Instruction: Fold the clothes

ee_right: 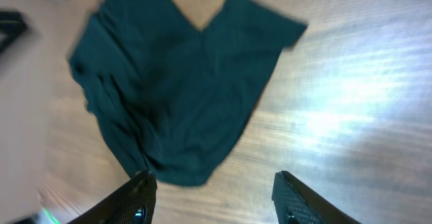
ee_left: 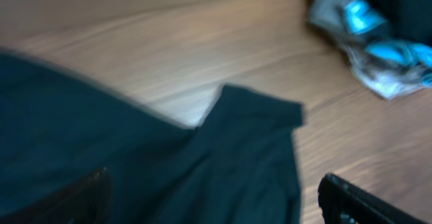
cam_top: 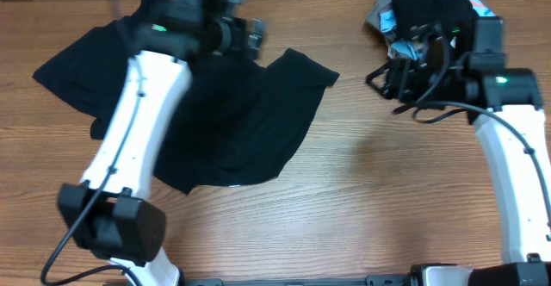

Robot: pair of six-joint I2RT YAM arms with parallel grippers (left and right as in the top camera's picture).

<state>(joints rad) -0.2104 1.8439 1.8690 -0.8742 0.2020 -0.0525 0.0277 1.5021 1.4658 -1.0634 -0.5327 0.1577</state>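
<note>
On the wooden worktop (cam_top: pixel 387 200), the black garment (cam_top: pixel 241 122) lies rumpled left of centre; left fingers (ee_left: pixel 344 200) and right fingers (ee_right: pixel 297 197) hang spread, empty. We judge flattening underway; next comes grasping an edge.

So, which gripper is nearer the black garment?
Left. The left gripper is over the black garment, at its far edge; the right gripper is off it, over the table by the clothes pile.

Tabletop (cam_top: pixel 387 191): a wide bare stretch was found between the black garment (cam_top: pixel 241 122) and the right arm (cam_top: pixel 516 174), and along the near edge. The left half was covered by the garment and crossed by the left arm (cam_top: pixel 138 122). The far right corner was blocked by a clothes pile (cam_top: pixel 383 15).
</note>
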